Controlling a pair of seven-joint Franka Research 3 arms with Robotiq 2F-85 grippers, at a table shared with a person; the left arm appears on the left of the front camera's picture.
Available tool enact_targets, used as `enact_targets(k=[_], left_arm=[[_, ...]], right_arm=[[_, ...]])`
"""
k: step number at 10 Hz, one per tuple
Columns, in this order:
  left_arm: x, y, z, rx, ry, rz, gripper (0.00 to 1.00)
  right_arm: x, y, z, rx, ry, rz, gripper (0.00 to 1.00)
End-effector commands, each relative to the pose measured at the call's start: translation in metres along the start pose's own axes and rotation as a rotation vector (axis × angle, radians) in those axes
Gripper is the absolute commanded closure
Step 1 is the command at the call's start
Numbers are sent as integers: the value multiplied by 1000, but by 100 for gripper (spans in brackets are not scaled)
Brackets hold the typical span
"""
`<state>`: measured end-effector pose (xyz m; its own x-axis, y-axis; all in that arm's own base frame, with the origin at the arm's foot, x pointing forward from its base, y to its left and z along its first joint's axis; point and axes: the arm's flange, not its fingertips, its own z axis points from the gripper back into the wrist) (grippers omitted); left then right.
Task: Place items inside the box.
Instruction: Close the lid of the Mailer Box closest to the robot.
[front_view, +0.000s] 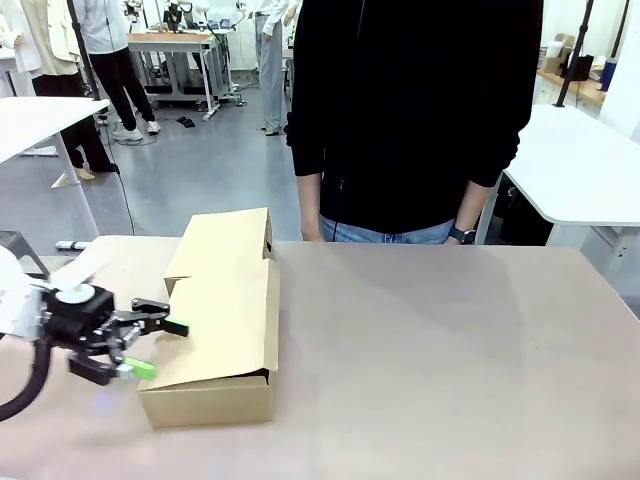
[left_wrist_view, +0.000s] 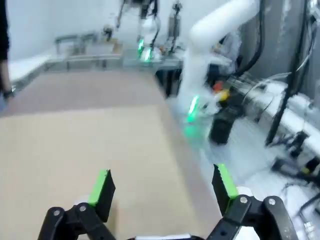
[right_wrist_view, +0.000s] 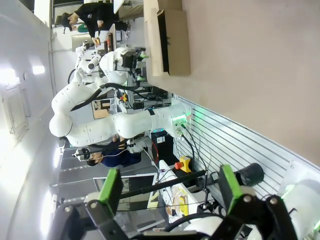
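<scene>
Box (front_view: 225, 320) lies on tabletop (front_view: 430, 340), flaps down, long axis running away toward person. Left gripper (front_view: 150, 348), fingers spread and empty, sits just beside its left wall, nearer arm; right gripper (right_wrist_view: 167, 192) fingers spread, empty.

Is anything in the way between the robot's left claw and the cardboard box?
Nothing visible is. The left gripper sits right beside the box, jaws open and empty. The box's flap lids lie closed over the top, so they would block anything going in.

Tan box (front_view: 225, 320), green pads (front_view: 176, 326)
</scene>
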<state>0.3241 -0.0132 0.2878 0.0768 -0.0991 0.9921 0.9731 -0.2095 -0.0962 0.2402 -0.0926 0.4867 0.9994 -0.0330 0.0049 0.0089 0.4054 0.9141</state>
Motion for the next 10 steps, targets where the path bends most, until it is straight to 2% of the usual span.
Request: enact_targets(k=[1, 2, 4, 5, 6, 7, 10], left_arm=[[31, -74, 4, -33, -168, 37, 0], [33, -80, 9, -44, -174, 40, 0], [38, -88, 28, -70, -148, 153, 0], [47, -87, 44, 46, -109, 272, 0], [57, -83, 52, 355, -183, 451, 0], [61, -86, 66, 451, -179, 663, 0], [65, -80, 111, 427, -316, 1008, 0]], right_arm=[[-1, 1, 2, 9, 2, 17, 0], [-1, 1, 2, 9, 2, 17, 0], [-1, 1, 2, 9, 2, 17, 0], [-1, 1, 2, 9, 2, 17, 0], [-1, 1, 2, 9, 2, 17, 0], [-1, 1, 2, 9, 2, 17, 0], [-1, 1, 2, 9, 2, 17, 0]])
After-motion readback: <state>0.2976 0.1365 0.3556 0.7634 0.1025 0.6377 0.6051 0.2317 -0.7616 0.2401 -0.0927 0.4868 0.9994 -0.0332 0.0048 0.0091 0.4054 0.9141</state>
